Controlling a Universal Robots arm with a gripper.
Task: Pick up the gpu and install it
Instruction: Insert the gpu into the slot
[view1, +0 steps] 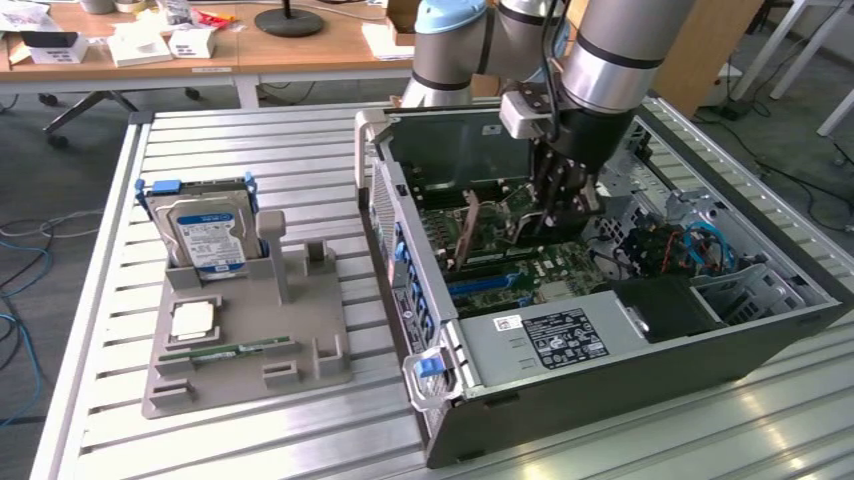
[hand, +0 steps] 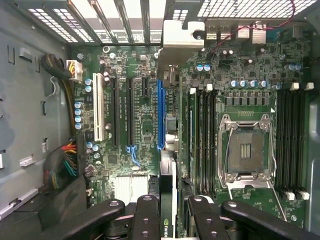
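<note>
On the table (view1: 267, 150), the rack (view1: 240, 350) stands at the exterior view's left of the case (view1: 641, 370). Inside the case, the claw (hand: 170, 207) holds the gpu (hand: 168, 180) over the motherboard (hand: 140, 125).

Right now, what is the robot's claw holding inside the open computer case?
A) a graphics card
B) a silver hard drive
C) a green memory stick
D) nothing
A: the gripper clamps the gpu, seen edge-on with its NVIDIA logo, over the motherboard.
</note>
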